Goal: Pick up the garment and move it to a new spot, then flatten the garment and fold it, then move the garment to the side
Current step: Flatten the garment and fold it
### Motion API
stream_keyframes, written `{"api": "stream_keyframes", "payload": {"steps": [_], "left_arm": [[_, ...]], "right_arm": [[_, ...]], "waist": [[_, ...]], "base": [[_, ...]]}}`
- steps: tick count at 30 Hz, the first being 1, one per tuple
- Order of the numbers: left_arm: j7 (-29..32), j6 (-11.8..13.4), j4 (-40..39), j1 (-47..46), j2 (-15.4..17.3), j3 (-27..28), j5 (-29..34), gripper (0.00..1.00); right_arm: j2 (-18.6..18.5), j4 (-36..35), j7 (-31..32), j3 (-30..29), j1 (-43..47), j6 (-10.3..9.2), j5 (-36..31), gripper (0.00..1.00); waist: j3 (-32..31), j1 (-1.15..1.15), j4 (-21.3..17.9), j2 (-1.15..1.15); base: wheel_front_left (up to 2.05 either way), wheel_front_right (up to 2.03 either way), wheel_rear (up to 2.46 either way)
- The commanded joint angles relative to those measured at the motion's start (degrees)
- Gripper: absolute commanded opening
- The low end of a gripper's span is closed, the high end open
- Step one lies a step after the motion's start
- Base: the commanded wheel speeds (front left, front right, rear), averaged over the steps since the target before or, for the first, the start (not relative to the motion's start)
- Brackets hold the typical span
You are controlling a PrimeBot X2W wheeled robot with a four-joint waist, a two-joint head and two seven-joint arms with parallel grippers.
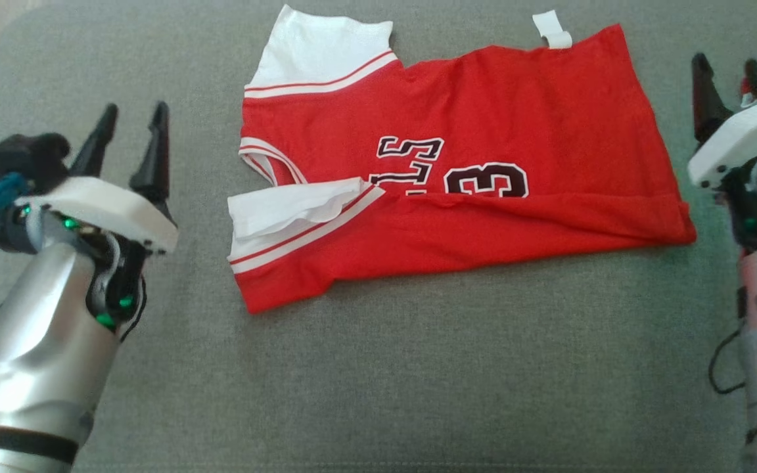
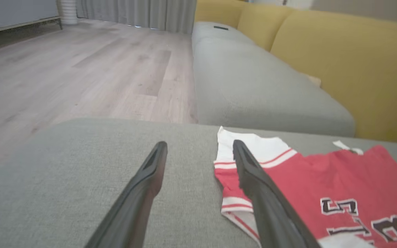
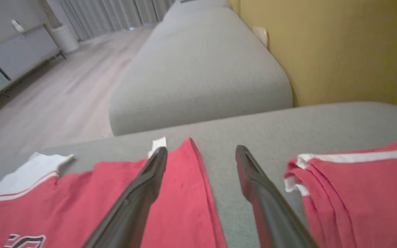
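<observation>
Left gripper (image 1: 137, 110) hovers over the grey cushion (image 1: 418, 368), its two dark fingers spread with nothing between them, just left of the jersey (image 1: 483, 118). Right gripper (image 1: 727, 62) is likewise spread and empty off the jersey's right edge, between it and a second red garment (image 3: 357, 196) folded farther right. The red jersey lies flat on the cushion between the arms, white sleeves toward the left, its near edge folded up over the print. Black, white-edged characters read "LS" and "3"; the fold hides the rest. A white tag (image 1: 552, 29) sticks out at the far edge, its writing too small to tell. Beyond are a yellow backrest (image 2: 357, 69) and wooden floor (image 2: 81, 69).
</observation>
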Motion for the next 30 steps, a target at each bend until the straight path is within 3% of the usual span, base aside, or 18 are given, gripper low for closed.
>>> {"api": "stream_keyframes", "payload": {"steps": [1, 7, 14, 20, 30], "left_arm": [[-0.95, 0.64, -2.68, -1.48, 1.05, 4.07, -0.52, 1.0], [-1.31, 2.2, -16.67, 7.07, -4.45, 16.72, 4.28, 1.0], [-1.32, -0.2, -26.91, 18.36, -13.58, 24.83, 12.46, 1.0], [-1.33, -2.74, -26.68, 25.21, -16.85, 26.96, 16.33, 1.0], [-1.33, -1.87, -24.28, 29.5, -17.48, 25.53, 15.29, 1.0]], "right_arm": [[0.98, -3.26, -2.55, 2.45, 0.13, -0.05, 1.53, 1.0], [1.62, -11.39, -12.58, 8.14, 8.27, -0.05, 7.87, 1.0], [3.87, -18.46, -21.26, 7.31, 18.67, -0.05, 8.25, 1.0], [6.5, -20.3, -24.6, 6.87, 26.49, -0.05, 5.23, 1.0], [7.72, -18.31, -26.49, 7.82, 30.41, -0.05, 2.81, 1.0]], "waist": [[-0.92, 0.0, -0.15, 0.0], [-3.78, 0.0, -1.42, 0.0], [-7.16, 0.0, -2.39, 0.0], [-9.38, 0.0, -3.07, 0.0], [-9.44, 0.0, -3.83, 0.0]], "base": [[0.0, 0.0, 0.0], [0.0, 0.0, 0.0], [0.0, 0.0, 0.0], [0.0, 0.0, 0.0], [0.0, 0.0, 0.0]]}}
